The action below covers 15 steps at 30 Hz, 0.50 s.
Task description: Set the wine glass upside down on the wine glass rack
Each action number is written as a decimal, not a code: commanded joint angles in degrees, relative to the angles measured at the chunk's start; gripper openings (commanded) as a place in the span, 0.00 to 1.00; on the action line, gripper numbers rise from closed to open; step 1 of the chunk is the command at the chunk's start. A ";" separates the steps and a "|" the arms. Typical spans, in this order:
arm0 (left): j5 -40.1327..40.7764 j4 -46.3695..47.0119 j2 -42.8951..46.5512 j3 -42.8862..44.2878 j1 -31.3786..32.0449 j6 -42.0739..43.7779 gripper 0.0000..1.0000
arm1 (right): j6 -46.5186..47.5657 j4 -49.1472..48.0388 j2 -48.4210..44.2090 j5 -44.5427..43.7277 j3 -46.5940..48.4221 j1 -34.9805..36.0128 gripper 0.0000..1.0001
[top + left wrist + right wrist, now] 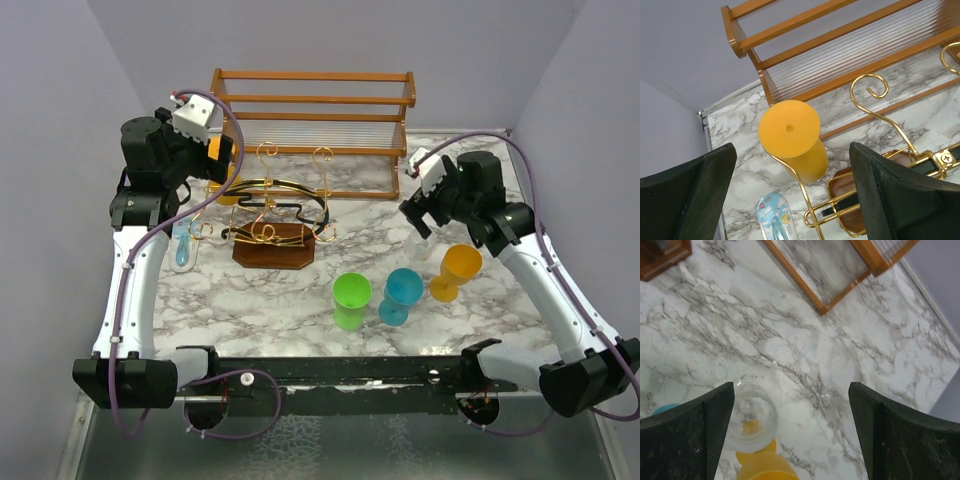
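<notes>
Left arm (135, 285) and right arm (548, 290): white link shells, black joint housings, black base blocks. Purple cable (238, 140) looped along each arm. White camera block (193, 116) at each wrist. Left fingers (687, 200) matte black, broad, wedge-shaped. Right fingers (905, 440) the same, faintly scuffed.

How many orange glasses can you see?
2. One orange glass hangs upside down on the wine glass rack; the other orange glass stands on the table beside the blue glass. More could be hidden.
</notes>
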State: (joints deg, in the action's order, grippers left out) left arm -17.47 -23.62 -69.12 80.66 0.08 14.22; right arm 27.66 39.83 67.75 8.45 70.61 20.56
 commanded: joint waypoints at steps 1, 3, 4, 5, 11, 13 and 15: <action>-2.16 -2.10 1.09 -0.92 -0.08 -0.36 0.97 | -1.25 4.25 -3.93 -1.99 -1.90 -5.01 0.94; -1.78 -2.70 1.10 -0.79 -0.08 0.28 0.97 | -1.43 5.60 -5.87 -2.56 -3.11 -8.13 0.91; -1.58 -3.00 1.02 -0.69 -0.12 0.49 0.96 | -1.45 6.51 -7.06 -2.69 -3.80 -9.90 0.90; -1.60 -3.24 0.80 -0.50 -0.13 0.74 0.96 | -1.52 7.35 -8.28 -2.64 -4.38 -11.61 0.89; -1.99 -4.41 -0.60 0.62 -0.11 0.92 0.95 | -1.62 13.41 -15.10 -2.71 -6.89 -20.21 0.83; -2.10 -4.35 -0.87 0.84 -0.08 1.02 0.94 | -1.32 15.11 -16.23 -3.85 -8.23 -20.59 0.79; -2.28 -4.30 -1.08 1.06 -0.09 1.02 0.95 | -1.14 16.26 -16.65 -4.61 -9.75 -20.69 0.76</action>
State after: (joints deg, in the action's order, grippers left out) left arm -17.80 -27.90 -69.67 80.09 0.08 14.79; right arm 26.63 50.65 52.21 6.37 63.59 0.40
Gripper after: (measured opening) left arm 0.947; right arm 0.788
